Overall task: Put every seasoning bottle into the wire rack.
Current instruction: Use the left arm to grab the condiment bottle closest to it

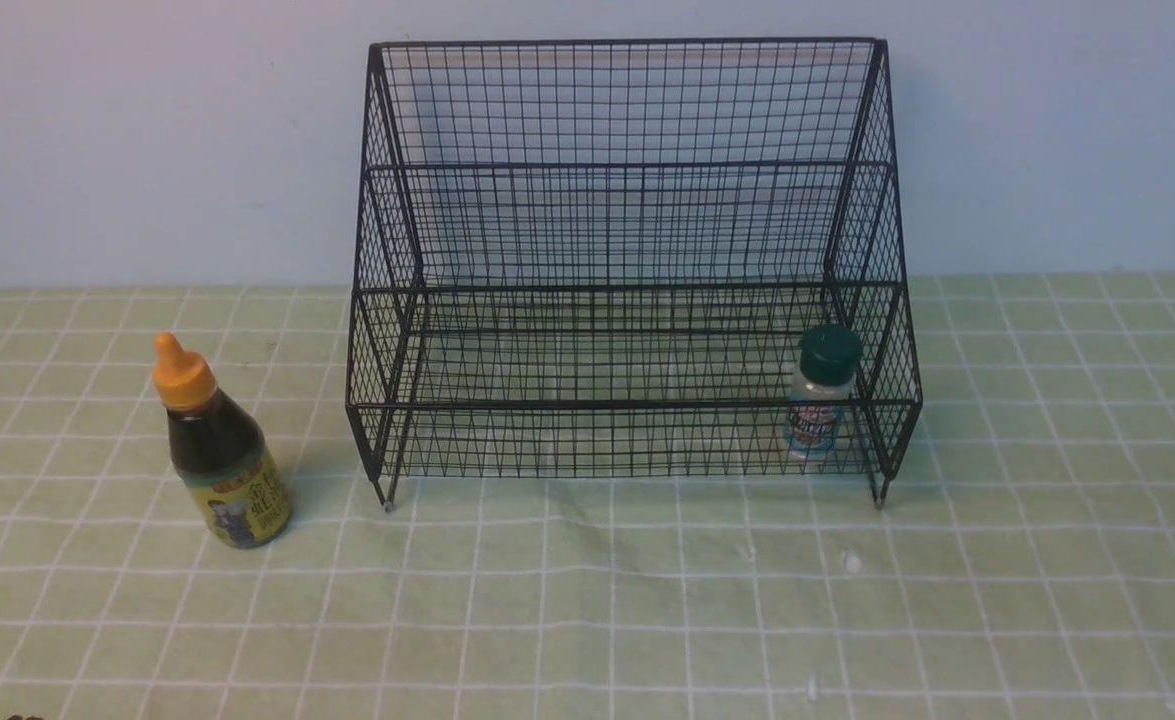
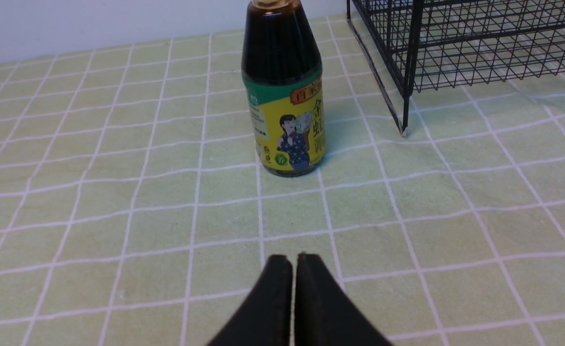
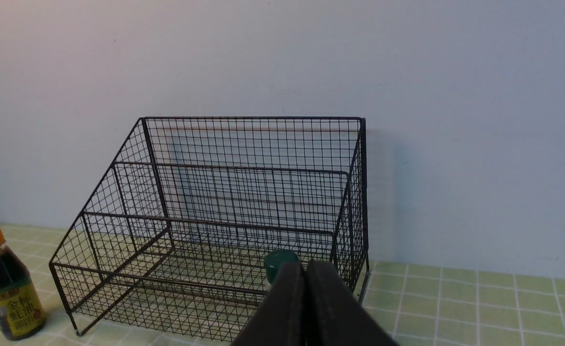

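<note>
- Front view: dark-sauce bottle [image 1: 222,455] stands upright on desk [image 1: 587,600], just left of wire rack [image 1: 627,405], not touching it.
- Looks near full, so prob heavyish. Glossy label may slip. I'd grip mid-body on the label, not the tapered neck or cap, and keep it upright.
- Left tool [image 2: 293,263] clenched, empty, aimed at bottle but short of it. Needs opening first.
- Shaker [image 1: 819,400] sits in rack's lower tier, right end.
- Right tool [image 3: 305,271] clenched, empty.

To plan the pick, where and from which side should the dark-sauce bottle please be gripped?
Probably the dark-sauce bottle's labelled body, coming level from the near side with the left gripper: it stands upright, tapering above the label to a pointed cap.
</note>
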`<control>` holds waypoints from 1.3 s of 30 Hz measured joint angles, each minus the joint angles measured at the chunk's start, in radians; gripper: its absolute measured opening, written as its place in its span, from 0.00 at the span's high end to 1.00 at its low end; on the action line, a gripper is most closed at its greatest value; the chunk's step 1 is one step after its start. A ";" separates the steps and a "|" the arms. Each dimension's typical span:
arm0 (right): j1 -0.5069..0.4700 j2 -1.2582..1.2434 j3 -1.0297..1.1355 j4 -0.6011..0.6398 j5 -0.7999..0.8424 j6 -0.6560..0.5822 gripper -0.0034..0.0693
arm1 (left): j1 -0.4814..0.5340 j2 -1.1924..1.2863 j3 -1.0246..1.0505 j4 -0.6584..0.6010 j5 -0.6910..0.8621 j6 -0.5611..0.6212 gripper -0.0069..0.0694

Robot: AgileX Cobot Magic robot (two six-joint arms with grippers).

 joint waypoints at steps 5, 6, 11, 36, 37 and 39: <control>-0.003 -0.006 0.006 0.002 -0.005 -0.001 0.97 | 0.000 0.000 0.000 0.000 0.000 0.000 0.92; -0.009 -0.011 0.016 0.002 -0.014 -0.003 0.97 | 0.000 0.000 0.000 0.000 0.000 0.000 0.92; -0.157 -0.020 0.127 0.002 -0.054 -0.021 0.97 | 0.000 0.000 0.000 0.000 0.000 0.000 0.92; -0.400 -0.019 0.489 -0.001 -0.266 -0.032 0.97 | 0.000 0.000 0.000 0.000 0.000 0.000 0.92; -0.400 -0.019 0.489 -0.001 -0.266 -0.032 0.97 | 0.000 0.000 0.000 0.000 0.000 0.000 0.92; -0.400 -0.019 0.489 -0.001 -0.266 -0.032 0.97 | 0.000 0.000 0.000 0.000 0.000 0.000 0.92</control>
